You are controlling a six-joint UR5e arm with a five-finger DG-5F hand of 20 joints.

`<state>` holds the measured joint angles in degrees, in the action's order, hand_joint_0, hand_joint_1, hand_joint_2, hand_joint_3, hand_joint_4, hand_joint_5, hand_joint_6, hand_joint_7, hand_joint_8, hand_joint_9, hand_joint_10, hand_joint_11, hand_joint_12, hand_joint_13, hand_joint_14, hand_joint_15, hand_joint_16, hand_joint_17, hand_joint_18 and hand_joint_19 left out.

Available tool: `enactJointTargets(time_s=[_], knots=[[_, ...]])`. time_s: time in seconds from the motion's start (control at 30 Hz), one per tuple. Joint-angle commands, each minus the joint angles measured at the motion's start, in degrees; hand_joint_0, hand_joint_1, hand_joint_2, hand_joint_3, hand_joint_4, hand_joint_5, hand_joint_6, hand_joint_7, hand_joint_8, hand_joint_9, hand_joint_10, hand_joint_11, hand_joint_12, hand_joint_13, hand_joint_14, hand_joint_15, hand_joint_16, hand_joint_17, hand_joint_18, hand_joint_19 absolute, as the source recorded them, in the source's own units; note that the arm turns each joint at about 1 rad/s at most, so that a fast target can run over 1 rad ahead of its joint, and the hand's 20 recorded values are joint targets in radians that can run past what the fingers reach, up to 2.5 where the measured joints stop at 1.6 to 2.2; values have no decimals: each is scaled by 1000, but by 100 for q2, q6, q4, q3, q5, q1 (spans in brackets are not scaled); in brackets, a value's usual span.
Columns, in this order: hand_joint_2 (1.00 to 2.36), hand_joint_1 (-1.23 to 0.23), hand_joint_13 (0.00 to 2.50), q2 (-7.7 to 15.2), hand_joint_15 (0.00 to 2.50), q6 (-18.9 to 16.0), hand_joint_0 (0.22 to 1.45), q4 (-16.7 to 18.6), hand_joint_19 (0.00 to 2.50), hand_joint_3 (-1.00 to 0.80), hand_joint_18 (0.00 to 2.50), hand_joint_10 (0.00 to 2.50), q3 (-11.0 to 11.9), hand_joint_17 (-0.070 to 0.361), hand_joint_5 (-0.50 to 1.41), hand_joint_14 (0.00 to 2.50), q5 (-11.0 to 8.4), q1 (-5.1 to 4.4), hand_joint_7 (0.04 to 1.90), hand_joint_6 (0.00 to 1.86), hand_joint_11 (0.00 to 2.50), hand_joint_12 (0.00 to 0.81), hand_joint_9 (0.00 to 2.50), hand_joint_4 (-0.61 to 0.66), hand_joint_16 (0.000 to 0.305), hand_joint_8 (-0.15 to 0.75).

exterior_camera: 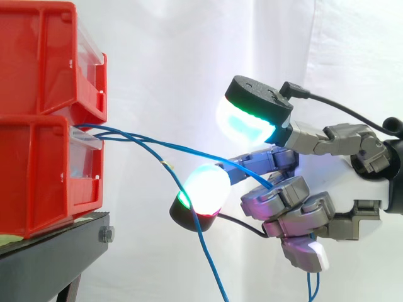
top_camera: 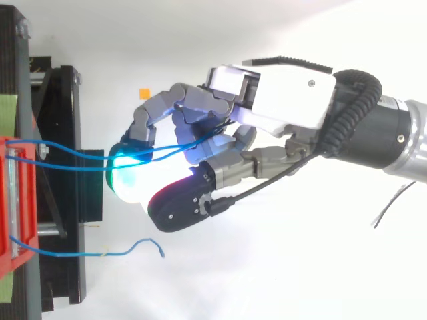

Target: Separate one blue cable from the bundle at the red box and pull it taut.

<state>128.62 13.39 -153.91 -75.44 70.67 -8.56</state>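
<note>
Blue cables leave the gap between the two stacked red boxes (exterior_camera: 38,170) at the left. Two blue cables run right in a shallow arc into my hand (exterior_camera: 352,189), whose curled fingers (exterior_camera: 289,201) are shut on them; their ends hang below the hand (exterior_camera: 310,283). A third blue cable (exterior_camera: 212,264) passes in front of the glowing fingertip (exterior_camera: 203,189) and drops downward. From above, the first two cables (top_camera: 80,151) stretch from the red box (top_camera: 10,200) to the hand (top_camera: 287,100). The third blue cable (top_camera: 80,254) lies loose, apart from the hand.
The red boxes sit on a black stand (exterior_camera: 50,258) at the left, with its frame (top_camera: 67,133) below the cables. A small orange square (top_camera: 144,93) marks the white surface. White curtain stands behind.
</note>
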Motion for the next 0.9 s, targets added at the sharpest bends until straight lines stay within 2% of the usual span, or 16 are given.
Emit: enactJointTargets(time_s=[0.0,0.07,0.37,0.5,0.6,0.87], knots=[[1000,-520,1639,-4,1643,-187,491,-69,421,-500,2323,2500,-102,180,-279,2500,-18,21,813,824,2500,670,646,154,240,529],[1000,-519,1643,-4,1645,-381,500,-7,440,-500,2313,2500,-278,174,-277,2500,-124,39,814,822,2500,672,684,154,232,535],[1000,-475,1649,-4,1684,-750,556,107,481,-500,2284,2500,-331,162,-271,2500,-387,74,837,813,2500,672,799,156,217,558],[1000,-466,1651,-4,1686,-767,571,186,472,-500,2292,2500,-331,164,-268,2500,-414,82,840,814,2500,670,831,164,218,560],[1001,-473,1658,-4,1681,-846,582,256,472,-488,2284,2500,-340,161,-267,2500,-414,135,845,816,2500,672,843,162,215,562],[1012,-533,1661,-4,1690,-908,610,265,474,-354,2277,2500,-331,157,-264,2500,-396,153,888,836,2500,667,876,153,210,566]])
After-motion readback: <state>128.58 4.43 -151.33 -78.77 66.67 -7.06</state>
